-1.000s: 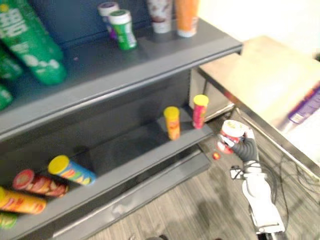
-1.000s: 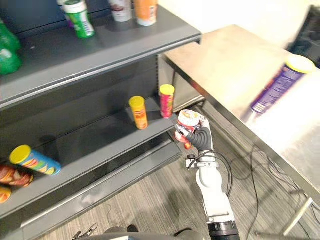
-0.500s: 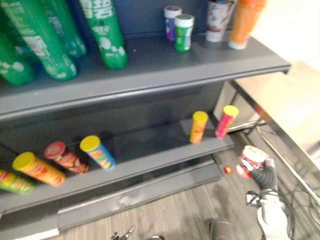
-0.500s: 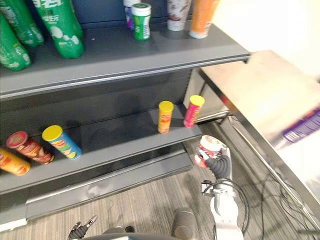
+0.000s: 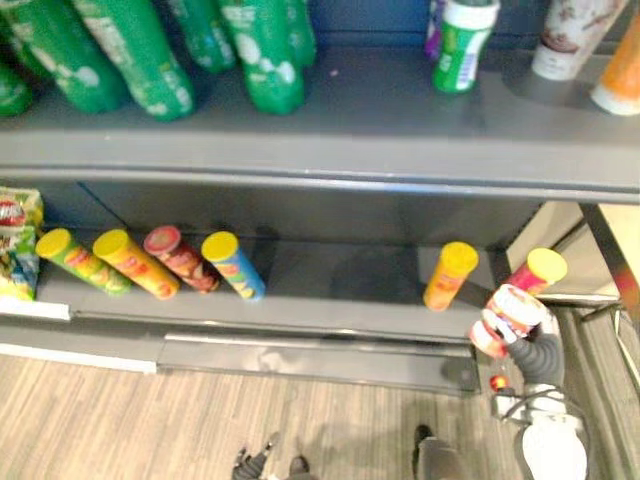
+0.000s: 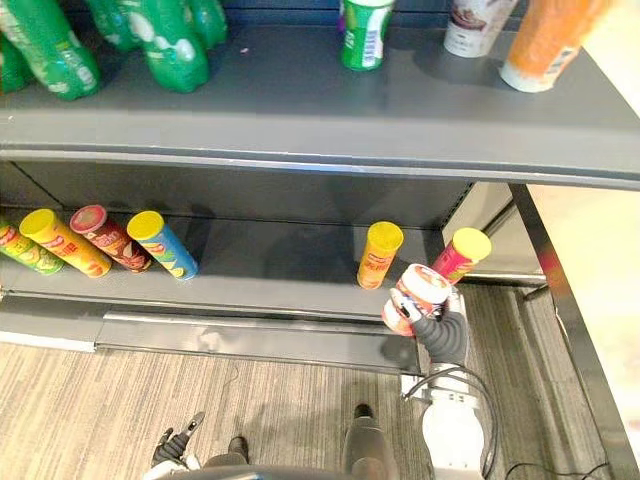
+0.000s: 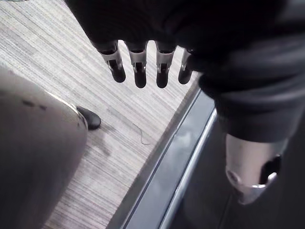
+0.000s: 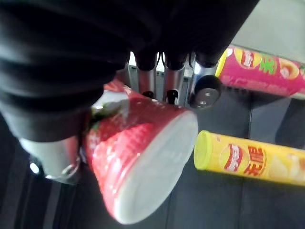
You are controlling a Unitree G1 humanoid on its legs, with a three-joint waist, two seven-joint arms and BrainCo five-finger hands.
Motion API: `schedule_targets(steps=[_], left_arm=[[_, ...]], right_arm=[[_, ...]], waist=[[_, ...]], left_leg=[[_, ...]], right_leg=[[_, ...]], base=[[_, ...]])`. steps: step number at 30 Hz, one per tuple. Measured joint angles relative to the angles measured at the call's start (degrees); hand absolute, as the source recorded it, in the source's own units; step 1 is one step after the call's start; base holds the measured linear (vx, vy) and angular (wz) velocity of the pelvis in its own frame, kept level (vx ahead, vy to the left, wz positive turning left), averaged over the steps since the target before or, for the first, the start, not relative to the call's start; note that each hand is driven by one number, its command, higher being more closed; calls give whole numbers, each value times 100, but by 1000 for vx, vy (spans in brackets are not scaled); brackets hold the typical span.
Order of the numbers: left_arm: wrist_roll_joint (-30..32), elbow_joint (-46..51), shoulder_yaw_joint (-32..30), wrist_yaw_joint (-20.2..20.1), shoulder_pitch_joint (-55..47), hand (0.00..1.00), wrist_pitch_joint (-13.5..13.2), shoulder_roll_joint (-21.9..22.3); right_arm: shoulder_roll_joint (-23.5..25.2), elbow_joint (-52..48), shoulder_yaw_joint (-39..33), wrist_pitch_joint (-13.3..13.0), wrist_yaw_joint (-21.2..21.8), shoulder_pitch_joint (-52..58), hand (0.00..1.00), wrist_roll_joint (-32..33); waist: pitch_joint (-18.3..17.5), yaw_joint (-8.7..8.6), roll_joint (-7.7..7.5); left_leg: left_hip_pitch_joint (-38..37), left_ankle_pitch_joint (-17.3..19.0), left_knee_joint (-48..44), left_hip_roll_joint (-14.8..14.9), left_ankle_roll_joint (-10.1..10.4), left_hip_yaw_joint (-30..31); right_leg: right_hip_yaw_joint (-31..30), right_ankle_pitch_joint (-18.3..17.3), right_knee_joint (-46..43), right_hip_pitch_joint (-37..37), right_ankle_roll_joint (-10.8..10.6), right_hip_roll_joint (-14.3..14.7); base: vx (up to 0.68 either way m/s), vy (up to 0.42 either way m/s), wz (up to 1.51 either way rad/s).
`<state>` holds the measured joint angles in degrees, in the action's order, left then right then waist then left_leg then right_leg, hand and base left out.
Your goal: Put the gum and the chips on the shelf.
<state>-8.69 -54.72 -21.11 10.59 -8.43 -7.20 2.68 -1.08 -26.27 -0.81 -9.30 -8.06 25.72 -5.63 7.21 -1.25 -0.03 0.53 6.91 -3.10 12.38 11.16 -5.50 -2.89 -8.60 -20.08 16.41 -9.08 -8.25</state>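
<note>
My right hand is shut on a red gum bottle with a white lid, tilted, just in front of the lower shelf at its right end. The right wrist view shows the fingers curled over the bottle, with the orange can and the pink can beyond it. A green gum bottle with a white cap stands on the upper shelf. My left hand hangs open over the floor beside the shelf's base, holding nothing.
An orange can and a pink can, both yellow-lidded, stand on the lower shelf near my right hand. Several cans lie at its left, beside snack bags. Green bottles and cups fill the upper shelf.
The camera has swung left, so the shelf is seen from the front and the steel table has mostly left view. My right hand keeps the red bottle, now closer to the pink can.
</note>
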Motion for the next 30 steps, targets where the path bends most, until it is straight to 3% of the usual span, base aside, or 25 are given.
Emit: schedule_targets(steps=[5, 11, 17, 19, 26, 30], left_arm=[[31, -7, 21, -16, -74, 0, 6, -31], [99, -34, -361, -179, -107, 0, 17, 88], [103, -143, -896, -230, -134, 0, 14, 211], [107, -142, -976, -282, -215, 0, 15, 231], [109, -121, -1044, -434, -361, 0, 21, 263], [116, -121, -1027, -454, -378, 0, 24, 260]], right_arm=[[-28, -318, -217, -119, -5, 166, 100, -5], [-19, -862, -1375, -152, -37, 187, 100, -4], [-18, -1456, -3363, -174, -470, -178, 100, -70], [-17, -1592, -4010, -219, -709, -340, 100, -122], [-21, -1606, -5092, -271, -1294, -646, 100, -183], [-272, -1607, -5267, -300, -1408, -961, 100, -109]], waist=[[-208, -11, -51], [-424, -21, -51], [-591, -91, -53], [-687, -209, -42], [-939, -331, -37], [-996, -333, -47]], left_leg=[[9, 3, 13, -66, -13, -18], [-201, 2, 185, -68, -16, -139], [-501, 38, 336, -60, -11, -502], [-580, 48, 398, -18, -7, -583], [-765, 139, 394, 74, 38, -812], [-772, 168, 371, 81, 56, -822]], right_leg=[[-13, 100, 222, -83, -80, -55], [-79, 223, 537, -309, -130, -30], [-388, 309, 713, -389, -147, 101], [-432, 315, 744, -410, -141, 144], [-632, 337, 807, -480, -130, 301], [-654, 337, 828, -481, -130, 319]], base=[[2, 30, -1], [51, 27, -8], [37, 16, -28], [15, -6, -22], [5, -6, -18], [-8, -4, -5]])
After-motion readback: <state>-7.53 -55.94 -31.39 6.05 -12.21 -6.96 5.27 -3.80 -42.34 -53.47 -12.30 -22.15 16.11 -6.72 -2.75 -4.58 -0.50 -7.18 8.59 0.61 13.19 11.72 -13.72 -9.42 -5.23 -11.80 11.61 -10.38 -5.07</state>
